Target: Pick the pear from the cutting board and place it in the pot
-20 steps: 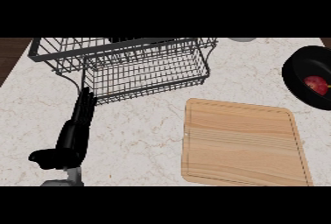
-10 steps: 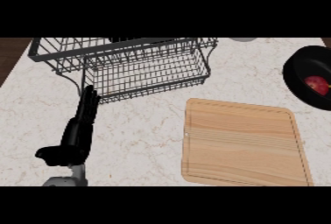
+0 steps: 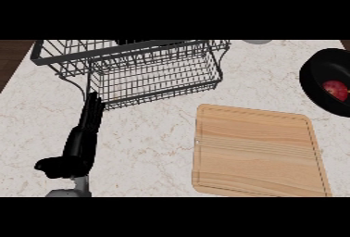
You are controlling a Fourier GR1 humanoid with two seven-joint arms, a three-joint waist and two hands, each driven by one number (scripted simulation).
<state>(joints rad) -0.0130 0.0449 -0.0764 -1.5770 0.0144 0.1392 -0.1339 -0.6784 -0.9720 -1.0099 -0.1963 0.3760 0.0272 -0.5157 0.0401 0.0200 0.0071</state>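
Pear (image 3: pixel 334 90), a reddish fruit, lies inside the black pot (image 3: pixel 315 78) at the right edge of the view, well apart from the cutting board (image 3: pixel 256 152), whose top shows bare wood w/ nothing on it. So, judging from how things lie, the place step looks done & what's left is tidy-up: keep hands away from the pot, no knocks, settle to rest.

How to do that well, imo:
- Leave the pot alone; the fruit sits low against the dark inside, and any nudge to the rim could shift it.
- Left hand is close to the wire basket (image 3: pixel 137 69); if it moves at all, draw it back toward the lower edge, not up into the wires.
- Right hand isn't in view, so can't say where it is or what its fingers do.

Pose: left hand (image 3: pixel 75 150) comes in from the lower left on its grey forearm (image 3: pixel 71 187), over the marble counter (image 3: pixel 150 139). Fingers run straight & together, pointing up the view toward the basket's near corner, tips just beside the wires, can't tell if touching. Thumb sticks out to the left near the wrist. Hand is open, holds nothing; reads as resting, not reaching.
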